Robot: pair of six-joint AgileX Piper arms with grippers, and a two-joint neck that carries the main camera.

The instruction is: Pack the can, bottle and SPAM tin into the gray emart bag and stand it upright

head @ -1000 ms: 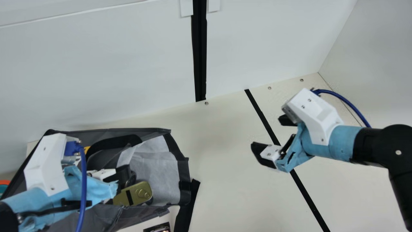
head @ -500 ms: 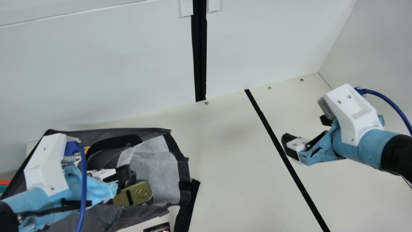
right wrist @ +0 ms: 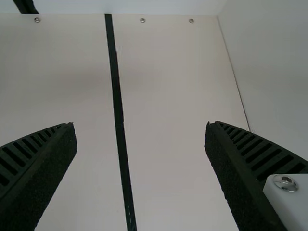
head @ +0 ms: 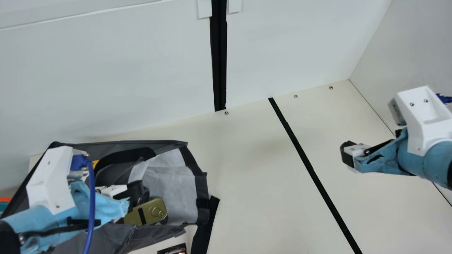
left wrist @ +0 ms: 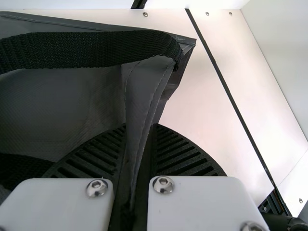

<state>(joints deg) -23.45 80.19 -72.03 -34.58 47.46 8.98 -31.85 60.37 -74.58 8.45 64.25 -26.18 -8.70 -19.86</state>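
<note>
My left gripper (head: 136,193) is over the gray bag (head: 167,142) at the main view's lower left. In the left wrist view, the left gripper (left wrist: 139,131) pinches a fold of the bag (left wrist: 144,89) below a black strap. The bag's mouth gapes, showing a pale lining. Inside, beside the left fingers, lies a gold-faced tin (head: 150,211) with a pull ring. Some of the contents are hidden by the arm. At the main view's right, my right gripper (head: 373,143) hangs over the table, holding nothing; in its wrist view, the right gripper (right wrist: 139,126) has widely parted fingers.
A black strap (head: 208,222) trails off the bag's right side. Near the bottom edge lies a small dark printed item (head: 173,249), and an orange and teal object (head: 4,203) shows at far left. White walls (head: 123,77) border the table (head: 247,169) behind and at right.
My right gripper has moved rightward, away from the bag and over the black table line toward the right wall. The left gripper and bag have kept still.
</note>
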